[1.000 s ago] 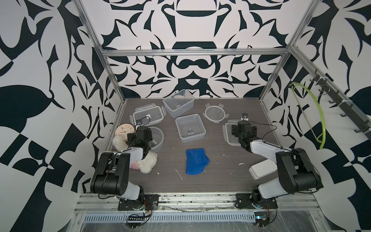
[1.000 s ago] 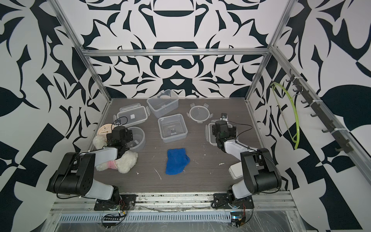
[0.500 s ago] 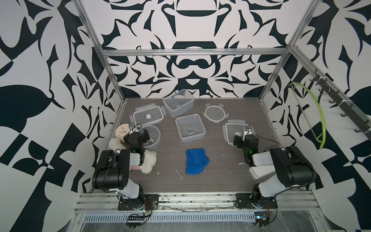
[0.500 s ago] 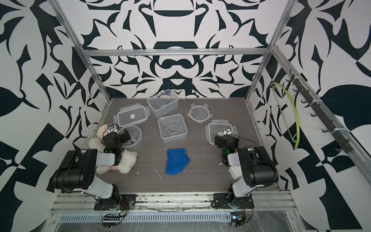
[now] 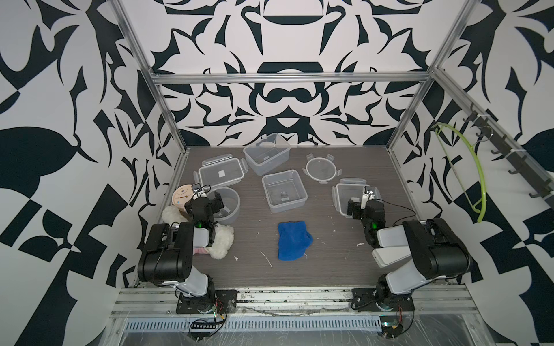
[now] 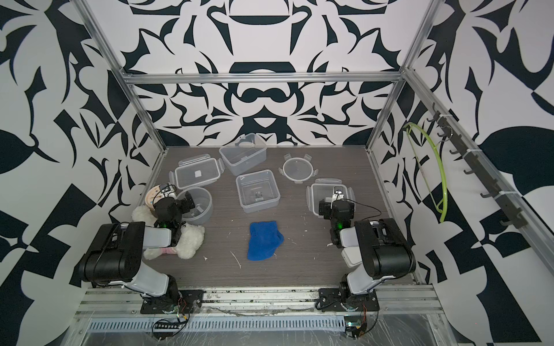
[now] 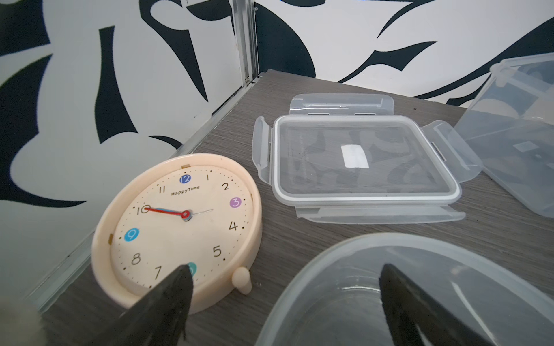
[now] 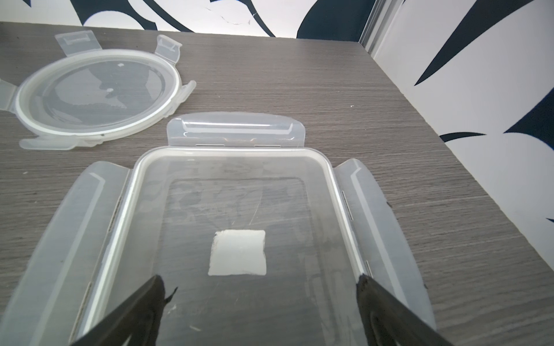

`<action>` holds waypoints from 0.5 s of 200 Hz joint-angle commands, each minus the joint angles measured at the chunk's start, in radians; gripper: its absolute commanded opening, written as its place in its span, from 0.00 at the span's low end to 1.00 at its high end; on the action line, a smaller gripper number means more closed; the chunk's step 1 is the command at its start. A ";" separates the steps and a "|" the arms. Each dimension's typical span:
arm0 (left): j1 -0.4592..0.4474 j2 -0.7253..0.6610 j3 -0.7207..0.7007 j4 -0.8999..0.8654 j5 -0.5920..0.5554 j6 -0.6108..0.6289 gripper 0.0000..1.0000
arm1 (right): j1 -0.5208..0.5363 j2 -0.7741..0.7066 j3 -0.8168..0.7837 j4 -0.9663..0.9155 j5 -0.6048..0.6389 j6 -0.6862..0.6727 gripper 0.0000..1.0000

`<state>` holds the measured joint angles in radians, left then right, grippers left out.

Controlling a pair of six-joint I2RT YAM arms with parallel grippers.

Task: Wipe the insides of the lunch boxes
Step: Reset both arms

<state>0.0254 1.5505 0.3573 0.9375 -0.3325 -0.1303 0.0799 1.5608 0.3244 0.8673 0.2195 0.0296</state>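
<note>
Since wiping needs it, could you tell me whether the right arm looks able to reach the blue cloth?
Probably yes: the right gripper is open and empty, and only bare table lies between it and the blue cloth.

Robot lab test cell, not a home. Boxed in by aluminium frame and walls printed in a bold black-and-white pattern. Grey wood-grain table inside. Left arm and right arm bolted to slotted rail along front edge. Bare wiring below the bases. Hook strip on a side wall.
</note>
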 commanded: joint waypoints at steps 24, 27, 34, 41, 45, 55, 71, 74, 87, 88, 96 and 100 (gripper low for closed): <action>-0.043 -0.058 -0.049 0.054 -0.055 0.033 1.00 | 0.035 -0.148 -0.069 0.100 -0.046 -0.046 1.00; -0.064 -0.080 -0.070 0.068 -0.084 0.045 1.00 | 0.036 -0.167 -0.080 0.101 -0.050 -0.046 1.00; -0.103 -0.120 -0.122 0.126 -0.133 0.062 1.00 | 0.037 -0.184 -0.093 0.102 -0.041 -0.045 1.00; -0.105 -0.137 -0.158 0.179 -0.135 0.057 1.00 | 0.037 -0.162 -0.090 0.114 0.007 -0.035 1.00; -0.099 -0.132 -0.166 0.197 -0.144 0.044 1.00 | 0.037 -0.130 -0.083 0.129 0.029 -0.028 1.00; -0.068 -0.073 -0.142 0.220 -0.143 0.021 1.00 | 0.037 0.007 -0.035 0.190 0.072 -0.024 0.98; -0.044 0.015 -0.044 0.125 -0.001 0.063 1.00 | 0.077 -0.041 -0.007 0.093 0.135 -0.035 1.00; -0.052 0.022 -0.037 0.119 0.002 0.084 1.00 | 0.083 -0.061 -0.022 0.105 0.130 -0.050 1.00; -0.066 -0.006 -0.106 0.201 -0.048 0.059 1.00 | 0.099 -0.130 -0.110 0.197 0.114 -0.069 1.00; -0.067 -0.010 -0.113 0.212 -0.050 0.056 1.00 | 0.101 -0.135 -0.116 0.204 0.112 -0.072 0.99; -0.065 -0.010 -0.146 0.264 -0.051 0.043 1.00 | 0.098 -0.129 -0.135 0.241 0.151 -0.041 1.00; -0.062 0.003 -0.144 0.278 -0.046 0.047 1.00 | 0.096 -0.109 -0.126 0.248 0.170 -0.026 1.00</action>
<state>-0.0341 1.5505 0.2760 1.0985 -0.3882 -0.0860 0.1650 1.4921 0.2390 0.9802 0.2966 -0.0151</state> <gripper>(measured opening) 0.998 0.995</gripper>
